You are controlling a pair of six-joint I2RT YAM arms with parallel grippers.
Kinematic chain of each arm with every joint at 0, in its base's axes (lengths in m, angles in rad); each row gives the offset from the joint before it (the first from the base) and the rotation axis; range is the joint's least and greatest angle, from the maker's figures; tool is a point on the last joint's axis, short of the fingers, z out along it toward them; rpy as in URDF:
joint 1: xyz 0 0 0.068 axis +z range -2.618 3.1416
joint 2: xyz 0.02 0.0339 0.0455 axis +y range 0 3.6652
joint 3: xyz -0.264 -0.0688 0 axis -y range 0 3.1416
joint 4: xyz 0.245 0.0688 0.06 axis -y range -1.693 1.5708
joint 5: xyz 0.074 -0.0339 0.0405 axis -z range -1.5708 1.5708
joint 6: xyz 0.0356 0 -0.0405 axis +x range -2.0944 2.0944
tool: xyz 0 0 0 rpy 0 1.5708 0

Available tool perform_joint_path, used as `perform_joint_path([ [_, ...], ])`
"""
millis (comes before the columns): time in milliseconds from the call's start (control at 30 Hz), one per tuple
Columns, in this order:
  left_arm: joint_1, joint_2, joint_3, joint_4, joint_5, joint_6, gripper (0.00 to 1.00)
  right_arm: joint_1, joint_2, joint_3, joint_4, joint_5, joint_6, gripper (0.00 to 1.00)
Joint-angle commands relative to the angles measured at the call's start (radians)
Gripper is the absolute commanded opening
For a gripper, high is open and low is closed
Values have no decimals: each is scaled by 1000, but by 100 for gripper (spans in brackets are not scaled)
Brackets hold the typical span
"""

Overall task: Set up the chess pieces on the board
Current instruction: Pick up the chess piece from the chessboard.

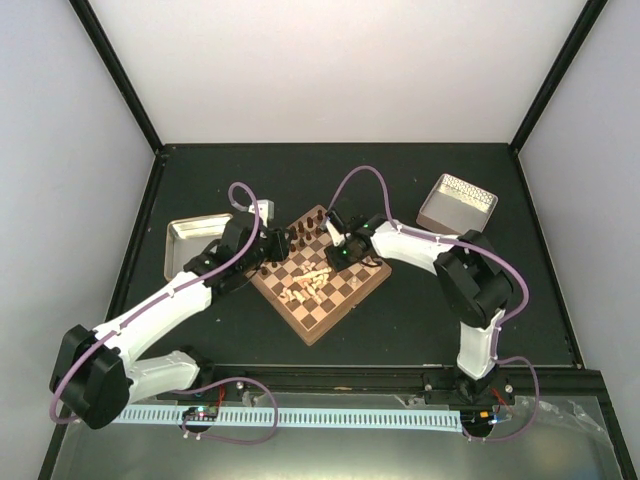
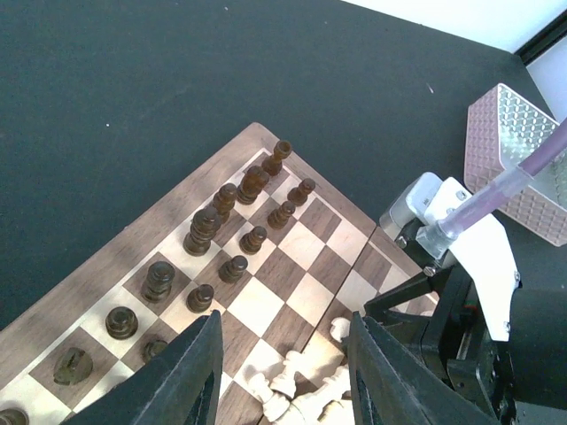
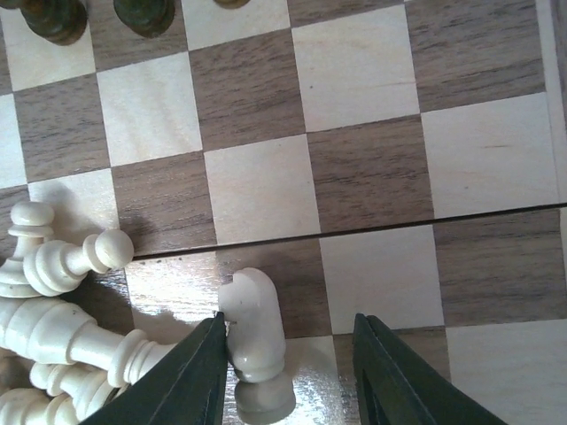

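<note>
The board [image 1: 322, 312] lies turned at an angle in the middle of the counter [image 1: 400, 180]. Dark chessmen [image 2: 221, 230] stand in two rows along its far-left edge, and the pale chess pieces [image 3: 53, 354] lie heaped near its centre. The right hand [image 3: 288, 354] is released, straddling a pale knight [image 3: 254, 323] lying on its side that touches one finger and sits clear of the other. The left hand [image 2: 283, 350] hovers released over the board, grasping nothing.

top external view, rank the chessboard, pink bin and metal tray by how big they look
1. chessboard, clearly largest
2-3. pink bin and metal tray look about alike; the left arm covers part of the tray, so I won't rank them
</note>
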Motion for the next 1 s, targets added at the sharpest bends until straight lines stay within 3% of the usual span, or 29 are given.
perform_joint_path([
  [0, 13, -10, -11, 16, 24, 3, 41, 1, 24, 28, -28, 12, -21, 40],
  [133, 19, -8, -14, 19, 32, 2, 41, 3, 44, 35, -45, 37, -12, 35],
  [467, 27, -18, -18, 17, 42, -2, 42, 39, 33, 13, -86, 111, 15, 40],
  [700, 28, -10, -17, 25, 56, -11, 42, 42, 11, -28, -93, 118, 23, 35],
  [967, 30, -9, -19, 26, 70, -21, 44, 43, 14, -33, -89, 149, 29, 15],
])
